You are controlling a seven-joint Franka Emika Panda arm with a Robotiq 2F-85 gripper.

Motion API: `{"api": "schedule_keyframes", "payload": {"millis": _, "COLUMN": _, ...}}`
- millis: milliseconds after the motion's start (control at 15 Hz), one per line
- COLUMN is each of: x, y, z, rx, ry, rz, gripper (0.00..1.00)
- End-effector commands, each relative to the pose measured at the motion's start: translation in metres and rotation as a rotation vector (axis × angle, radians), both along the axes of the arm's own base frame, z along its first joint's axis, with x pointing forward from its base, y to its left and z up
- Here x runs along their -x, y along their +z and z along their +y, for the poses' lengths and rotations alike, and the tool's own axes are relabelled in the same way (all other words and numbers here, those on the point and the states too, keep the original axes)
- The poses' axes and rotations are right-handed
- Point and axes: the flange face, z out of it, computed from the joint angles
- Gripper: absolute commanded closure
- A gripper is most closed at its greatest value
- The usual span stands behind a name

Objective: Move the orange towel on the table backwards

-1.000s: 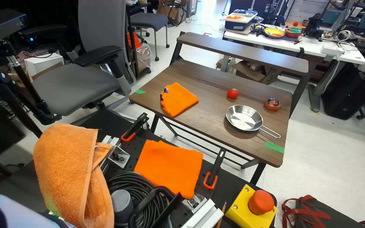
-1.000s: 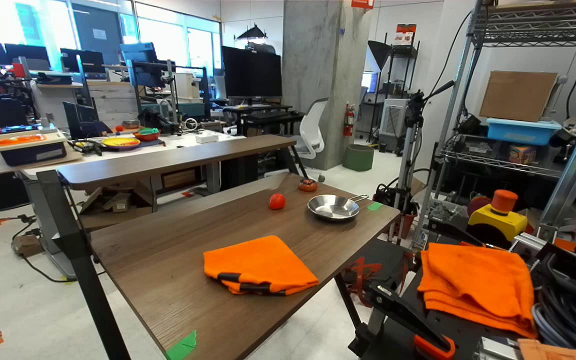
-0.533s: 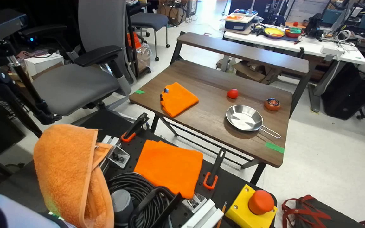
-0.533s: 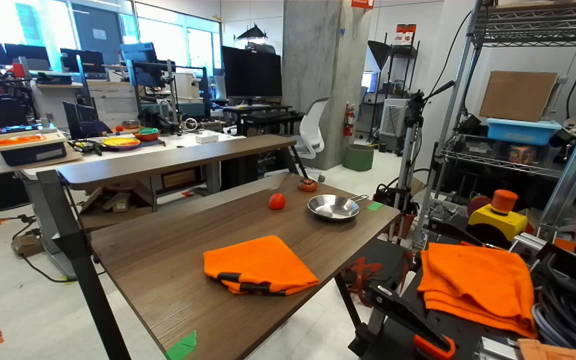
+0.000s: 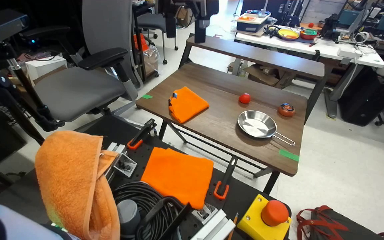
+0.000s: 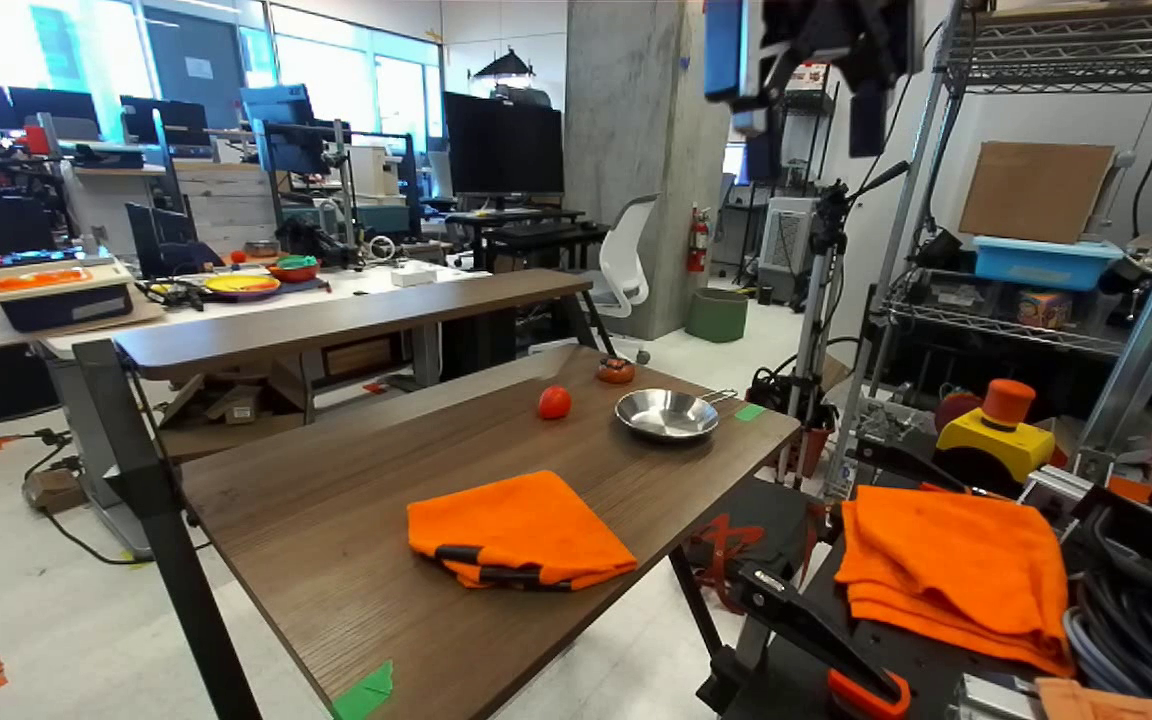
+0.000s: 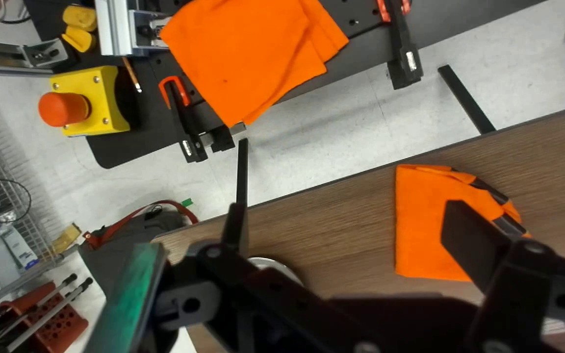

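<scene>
- step in hand, by my reading: the approach. the gripper (image 6: 816,140) hangs high up, well above the table (image 6: 326,560), and the towel (image 6: 526,530) is not yet touched.
- the gripper is spread wide: in the wrist view the two fingers (image 7: 471,240) stand well apart, with nothing gripped between them.
- the towel lies folded on the table, toward the end farther from the pan (image 5: 257,124), its dark-marked side turned toward the green tape (image 5: 147,96) there. one corner sits just beside the long edge that faces the bench (image 7: 449,22).
- one finger covers part of the towel in the wrist view; i take that for overlap along the line of sight, not contact.
- the cloth (image 6: 956,570) on the bench is orange too, so it must not be taken for the towel.
- next move, as i judge it: shift over the towel, come down with the fingers apart, and pinch deep enough to catch all the folded layers, or the top one may slide off alone.
- "backwards" most likely means away from the bench, toward the raised shelf (image 5: 255,54), though the wording leaves some doubt.
- writing: no brand can be read. a clamp (image 6: 806,625) has a pale label and a small box (image 6: 1044,308) carries print, both too small to make out.
</scene>
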Motion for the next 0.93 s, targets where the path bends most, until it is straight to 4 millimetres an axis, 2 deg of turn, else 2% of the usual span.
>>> {"api": "schedule_keyframes", "payload": {"millis": 0, "x": -0.051, "y": -0.043, "z": 0.009, "rx": 0.032, "ry": -0.077, "rz": 0.020, "gripper": 0.00}}
{"api": "schedule_keyframes", "payload": {"millis": 267, "x": -0.083, "y": -0.098, "z": 0.016, "rx": 0.162, "ry": -0.142, "rz": 0.058, "gripper": 0.00}}
{"api": "schedule_keyframes", "payload": {"millis": 467, "x": -0.101, "y": -0.137, "z": 0.041, "rx": 0.183, "ry": -0.106, "rz": 0.036, "gripper": 0.00}}
{"api": "schedule_keyframes", "payload": {"millis": 667, "x": -0.125, "y": -0.164, "z": 0.072, "rx": 0.068, "ry": -0.038, "rz": -0.027, "gripper": 0.00}}
{"api": "schedule_keyframes", "payload": {"millis": 867, "x": -0.144, "y": -0.189, "z": 0.090, "rx": -0.081, "ry": 0.015, "rz": -0.030, "gripper": 0.00}}
